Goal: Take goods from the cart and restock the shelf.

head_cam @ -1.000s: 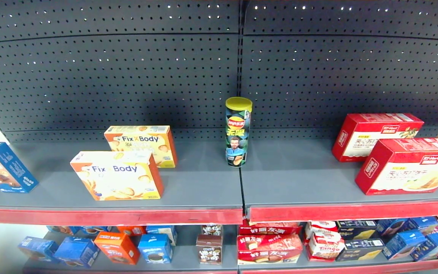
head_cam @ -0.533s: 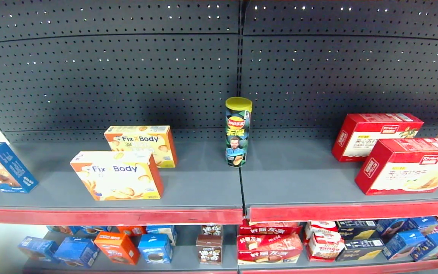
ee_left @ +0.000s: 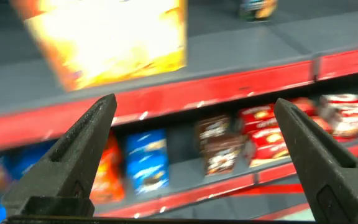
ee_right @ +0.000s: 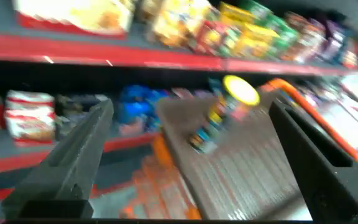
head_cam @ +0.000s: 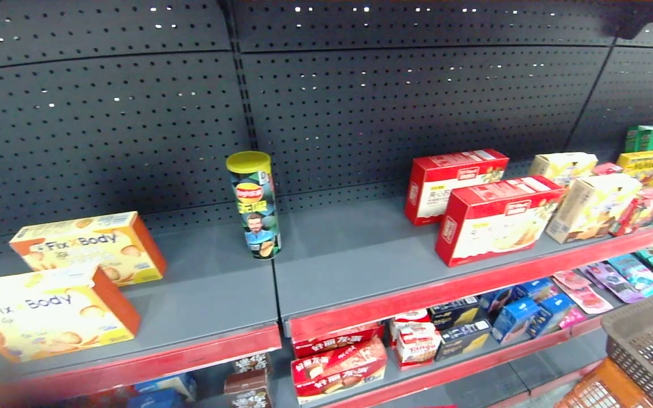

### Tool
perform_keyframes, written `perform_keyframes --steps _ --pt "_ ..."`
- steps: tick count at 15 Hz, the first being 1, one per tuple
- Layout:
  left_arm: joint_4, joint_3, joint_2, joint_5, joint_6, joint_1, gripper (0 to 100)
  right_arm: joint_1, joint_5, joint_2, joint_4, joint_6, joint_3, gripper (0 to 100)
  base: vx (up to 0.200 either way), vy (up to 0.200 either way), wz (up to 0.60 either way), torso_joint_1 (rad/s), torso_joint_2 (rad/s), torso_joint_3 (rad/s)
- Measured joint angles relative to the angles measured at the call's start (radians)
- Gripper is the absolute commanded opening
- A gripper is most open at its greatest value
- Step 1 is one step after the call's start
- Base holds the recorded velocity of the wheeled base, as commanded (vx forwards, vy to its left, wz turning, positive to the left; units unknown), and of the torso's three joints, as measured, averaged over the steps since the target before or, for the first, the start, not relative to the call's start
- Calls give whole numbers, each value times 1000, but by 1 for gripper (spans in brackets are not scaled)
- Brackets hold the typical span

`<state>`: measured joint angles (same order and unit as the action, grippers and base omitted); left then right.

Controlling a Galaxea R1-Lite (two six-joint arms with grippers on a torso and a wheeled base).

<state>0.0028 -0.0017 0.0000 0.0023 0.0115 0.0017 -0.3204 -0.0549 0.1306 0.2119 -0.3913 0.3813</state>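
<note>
Shelf [head_cam: 349, 255] is the biggest thing: a gray deck with a red front lip, backed by dark pegboard [head_cam: 360, 102]. A lower deck [head_cam: 462, 369] beneath it is packed with small boxes and packets.

Low at the robot's right, the gray basket [head_cam: 638, 334] sits over an orange basket [head_cam: 593, 391]. The right wrist view shows the gray basket [ee_right: 241, 168] resting on the orange basket [ee_right: 160, 180], in front of the lower deck.

Two yellow boxes [head_cam: 43, 311] stand at the left end of the deck, one behind the other. Two red boxes [head_cam: 496, 224] stand right of the middle, the front one just before the rear one. Beige boxes [head_cam: 590, 204] come next on the right, with more packets beyond.

An upright can [head_cam: 254, 204] with a yellow lid stands on the deck near the pegboard, at the seam between two deck panels. It is between the yellow and red boxes, apart from both. A lying can [ee_right: 225, 115], also yellow-lidded, rests tilted in the gray basket.

The left gripper [ee_left: 194, 106] is before the red lip, below a yellow box [ee_left: 104, 37]. Its fingers are spread wide with nothing between them. The right gripper [ee_right: 191, 109] is over the gray basket, fingers also spread wide and empty, with the lying can farther off and untouched.
</note>
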Motion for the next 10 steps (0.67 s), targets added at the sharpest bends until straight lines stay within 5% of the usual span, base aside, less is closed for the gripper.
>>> perform_keyframes --steps 3,7,10 --pt "0 0 0 0 1 1 100 9 -3 -24 -3 -21 -24 100 0 0 0 0 0 0" --pt "-1 1 0 -1 2 0 100 16 -2 -32 -2 -21 -37 100 -200 -200 0 11 2 -2" --pt "-1 2 0 -2 2 1 100 19 -1 -35 -2 -21 -52 100 0 -133 0 -5 0 2"
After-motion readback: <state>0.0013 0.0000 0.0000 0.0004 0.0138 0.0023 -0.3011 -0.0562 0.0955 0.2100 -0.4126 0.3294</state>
